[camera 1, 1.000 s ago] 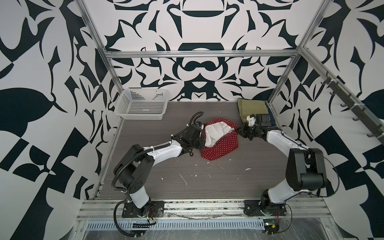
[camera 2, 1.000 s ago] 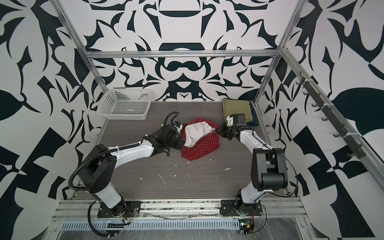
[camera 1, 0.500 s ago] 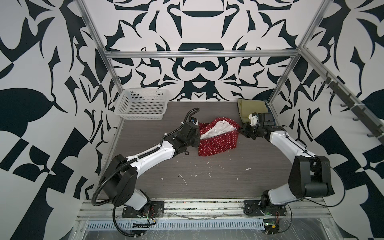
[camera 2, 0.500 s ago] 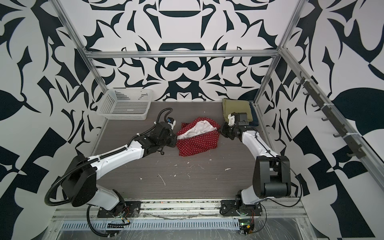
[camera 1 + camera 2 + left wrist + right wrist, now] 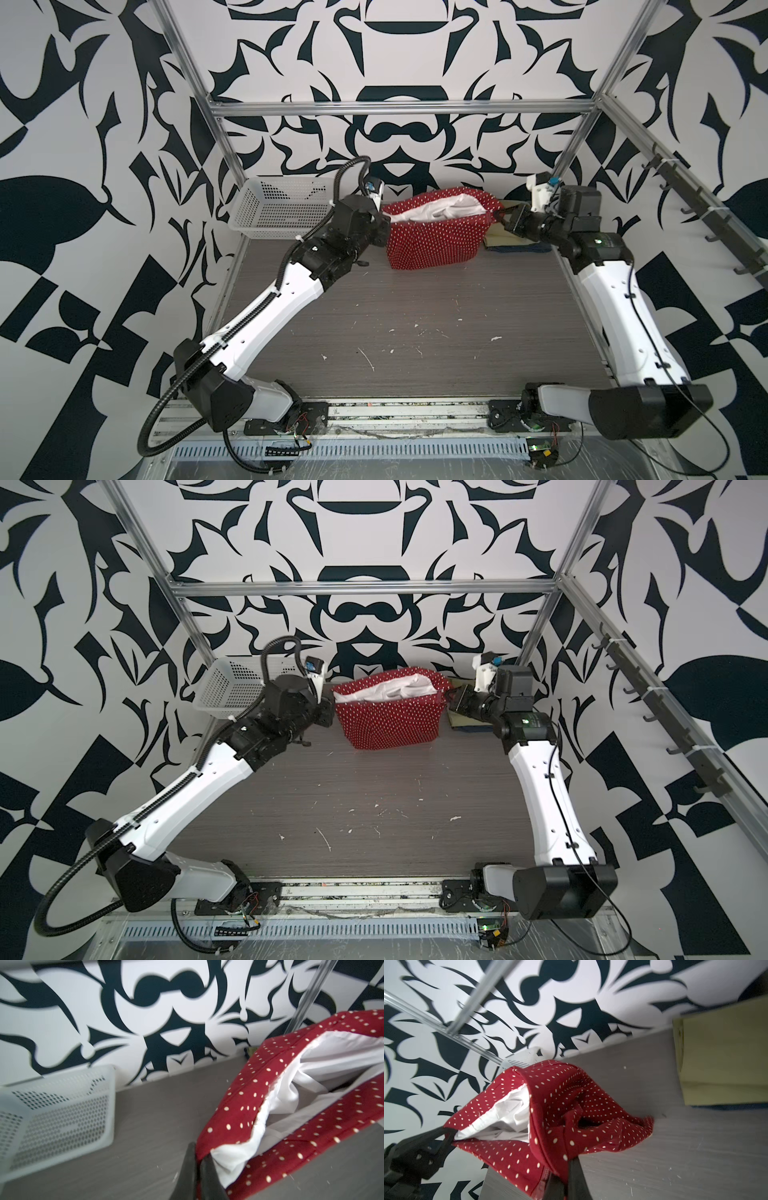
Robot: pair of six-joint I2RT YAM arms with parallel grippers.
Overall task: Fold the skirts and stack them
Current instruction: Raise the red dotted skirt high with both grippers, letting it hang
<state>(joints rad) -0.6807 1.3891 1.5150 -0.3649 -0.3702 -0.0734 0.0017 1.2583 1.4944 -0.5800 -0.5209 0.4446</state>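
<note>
Holding the red polka-dot skirt (image 5: 432,243) stretched between both arms — mid-fold.
Both jaws clamp its top corners; next, I judge, raise it higher.

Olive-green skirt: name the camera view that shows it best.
Right wrist view: the olive-green skirt lies folded and unobstructed. In both top views only a sliver shows behind the red skirt and right gripper. The left wrist view barely shows it.
</note>
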